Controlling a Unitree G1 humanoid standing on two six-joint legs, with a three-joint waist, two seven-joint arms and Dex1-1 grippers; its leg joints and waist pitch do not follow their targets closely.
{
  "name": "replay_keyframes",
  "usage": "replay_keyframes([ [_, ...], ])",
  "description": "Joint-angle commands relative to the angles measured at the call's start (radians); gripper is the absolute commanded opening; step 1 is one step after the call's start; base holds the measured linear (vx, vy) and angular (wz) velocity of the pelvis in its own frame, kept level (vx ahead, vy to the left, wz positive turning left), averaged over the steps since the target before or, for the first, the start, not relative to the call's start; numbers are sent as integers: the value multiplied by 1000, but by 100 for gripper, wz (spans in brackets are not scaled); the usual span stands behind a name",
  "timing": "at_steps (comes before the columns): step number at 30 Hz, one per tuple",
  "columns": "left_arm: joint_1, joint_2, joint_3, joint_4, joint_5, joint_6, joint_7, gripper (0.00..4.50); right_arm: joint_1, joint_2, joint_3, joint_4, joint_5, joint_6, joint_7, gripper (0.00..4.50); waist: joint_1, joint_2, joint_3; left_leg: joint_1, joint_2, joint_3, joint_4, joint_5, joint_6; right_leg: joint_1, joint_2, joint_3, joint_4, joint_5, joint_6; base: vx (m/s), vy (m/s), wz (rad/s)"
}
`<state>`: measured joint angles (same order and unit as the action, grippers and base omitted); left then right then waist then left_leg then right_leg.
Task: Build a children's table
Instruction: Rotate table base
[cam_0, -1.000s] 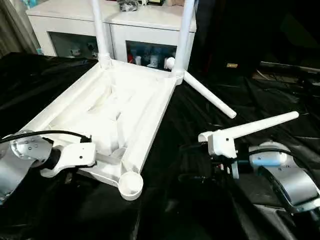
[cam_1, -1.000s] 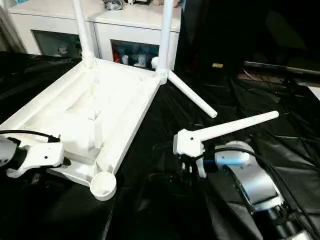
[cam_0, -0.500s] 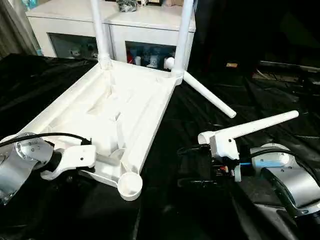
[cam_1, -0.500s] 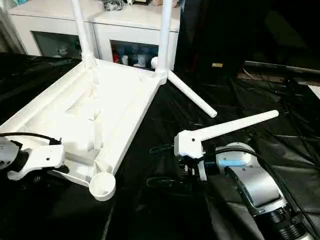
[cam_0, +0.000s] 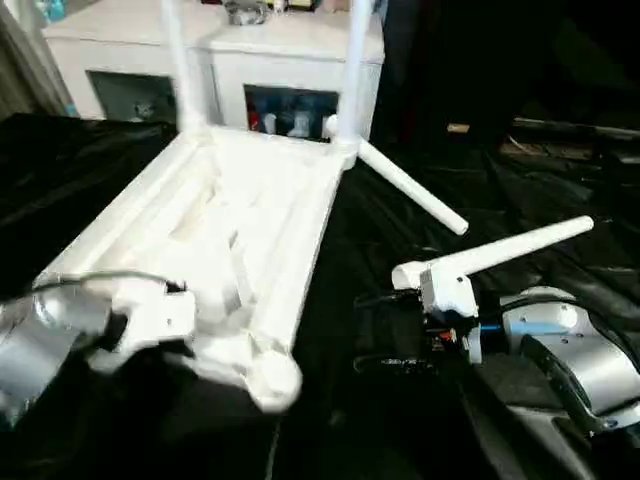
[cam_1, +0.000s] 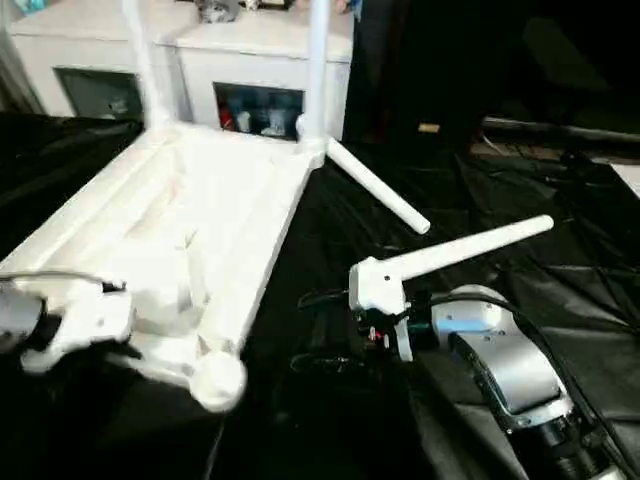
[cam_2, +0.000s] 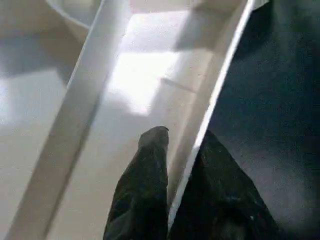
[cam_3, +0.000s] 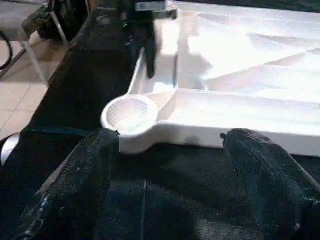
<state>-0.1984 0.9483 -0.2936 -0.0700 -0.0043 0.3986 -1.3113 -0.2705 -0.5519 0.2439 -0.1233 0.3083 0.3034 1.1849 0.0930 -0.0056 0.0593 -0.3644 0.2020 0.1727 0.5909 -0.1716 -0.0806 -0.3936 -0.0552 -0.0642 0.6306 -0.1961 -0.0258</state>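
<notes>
two legs (cam_0: 352, 70) already stand upright in the far corner sockets of the tabletop (cam_0: 250, 215), which lies upside down on the black-covered counter (cam_0: 400, 420) with its ribbed underside facing up. a third leg (cam_0: 410, 188) lies flat on the counter just beside the far right corner of the tabletop, pointing away to the right. the fourth leg (cam_0: 505, 250) lies further right and nearer, close above the right arm's wrist, and it slants up and away to the right; whether it rests on the wrist mount or on the counter behind it i cannot tell.

the left hand (cam_2: 182, 160) is at the near edge of the tabletop, one black finger (cam_2: 145, 180) on the inside of the thin rim wall and the other on the outside, the rim between them; they look pinched onto it, so the hand is grasping the tabletop's rim. in the head views the near corner socket (cam_0: 272, 378) sits next to the white left wrist and looks raised a little off the cloth, though blur makes that hard to judge.

the right hand (cam_3: 170, 175) is spread wide and grips nothing. it points across the counter at the near corner socket (cam_3: 130, 116), which shows its round ribbed cup between the two dark fingers (cam_3: 82, 180) but well apart from them.

behind the tabletop stands a white cabinet (cam_0: 240, 60) with glass doors.
</notes>
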Motion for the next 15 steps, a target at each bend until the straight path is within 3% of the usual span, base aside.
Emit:
replay_keyframes([
  [1,44,-6,-1,-53,-23,56,16,61,-10,-1,-7,0,0,0,-8,375,5,17,-64,14,31,-15,-68,-270,2,41,-77,52,-79,-236,-196,0,0,0],
  [4,88,-35,22,-112,-40,121,65,40,-11,3,-6,5,-1,0,-16,375,0,19,-59,14,28,-13,-68,-281,13,39,-75,52,-88,-296,-180,0,0,0],
  [8,139,-151,67,-195,-30,232,213,21,-9,12,-8,12,-9,0,-36,375,-5,17,-55,11,27,-14,-69,-294,9,40,-74,49,-96,-359,-155,0,0,0],
  [11,134,-221,70,-196,6,258,314,13,-7,19,-9,20,-14,2,-53,375,-6,15,-54,11,22,-17,-68,-312,11,41,-74,47,-108,-456,-110,0,0,0],
  [12,122,-260,72,-193,16,253,372,6,-6,22,-9,24,-20,0,-65,375,-11,13,-51,6,18,-19,-70,-321,8,44,-72,40,-112,-510,-79,0,0,0],
  [14,122,-260,72,-193,16,253,372,6,-6,22,-9,24,-20,0,-65,375,-11,11,-54,15,13,-19,-63,-329,9,39,-77,40,-125,-566,-52,0,0,0],
  [15,115,-276,71,-187,23,237,396,6,-6,23,-9,27,-23,-2,-69,375,-13,12,-55,10,13,-22,-66,-322,10,43,-76,39,-122,-553,-53,0,0,0],
])
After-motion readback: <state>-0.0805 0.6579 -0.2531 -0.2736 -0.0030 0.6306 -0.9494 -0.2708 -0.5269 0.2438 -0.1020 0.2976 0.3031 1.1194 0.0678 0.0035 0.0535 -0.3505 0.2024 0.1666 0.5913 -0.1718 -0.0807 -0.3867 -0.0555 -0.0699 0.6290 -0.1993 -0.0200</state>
